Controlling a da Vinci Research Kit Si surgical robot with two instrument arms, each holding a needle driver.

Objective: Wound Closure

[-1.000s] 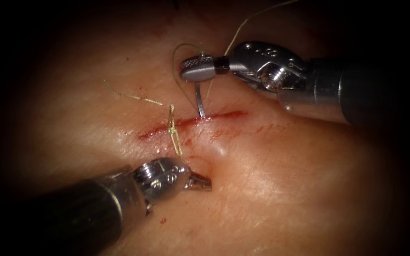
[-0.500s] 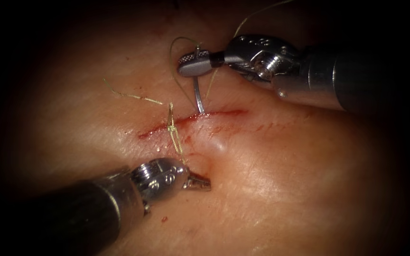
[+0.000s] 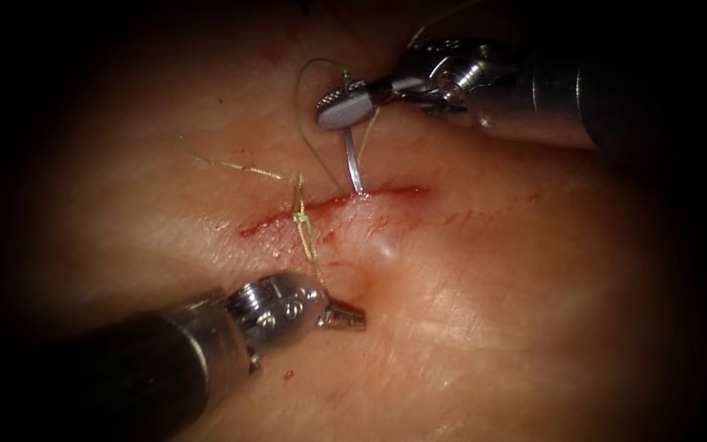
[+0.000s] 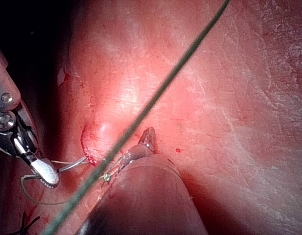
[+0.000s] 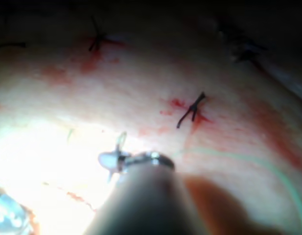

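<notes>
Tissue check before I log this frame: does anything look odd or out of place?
Nothing stands out. The right tool holds the needle near its thread end, tip in the cut; the left tool presses the tissue below.

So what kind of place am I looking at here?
Likely a surgical training bench: two robot tools work over tissue with a cut; the right hand holds a curved needle entering the cut.

text: none legible | labels, brands, numbers: none | left tool [image 3: 342,315] wrist: small round marks, not readable as characters | tissue [image 3: 484,311]: no writing
</notes>
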